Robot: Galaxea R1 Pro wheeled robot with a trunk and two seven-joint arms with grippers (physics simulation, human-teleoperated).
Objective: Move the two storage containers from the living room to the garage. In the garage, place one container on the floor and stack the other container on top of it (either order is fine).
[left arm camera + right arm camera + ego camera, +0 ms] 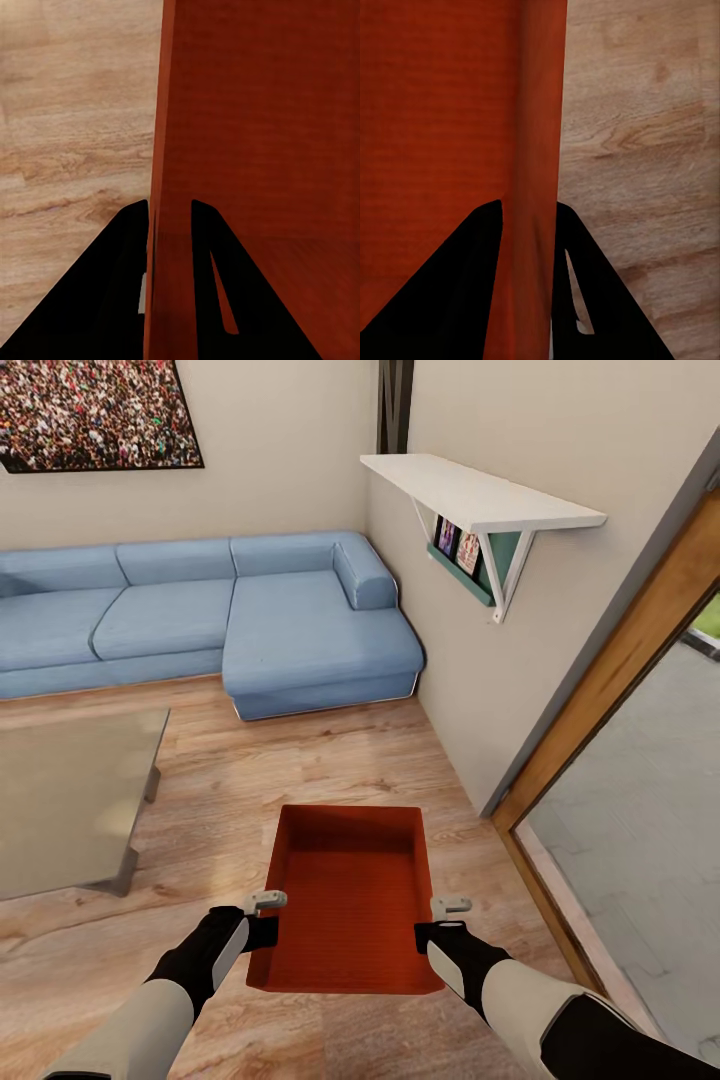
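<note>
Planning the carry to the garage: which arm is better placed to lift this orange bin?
Neither alone. The left gripper straddles the storage container at its left wall, and the right gripper straddles the right wall. Each wall runs between the fingers in the wrist views, so a two-arm lift looks best.

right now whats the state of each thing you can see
orange-red open-topped storage bin: empty, upright, gripped on both side walls
left claw: shut on the bin's left wall
right claw: shut on the bin's right wall
wood-framed glass door: cannot tell whether open
</note>
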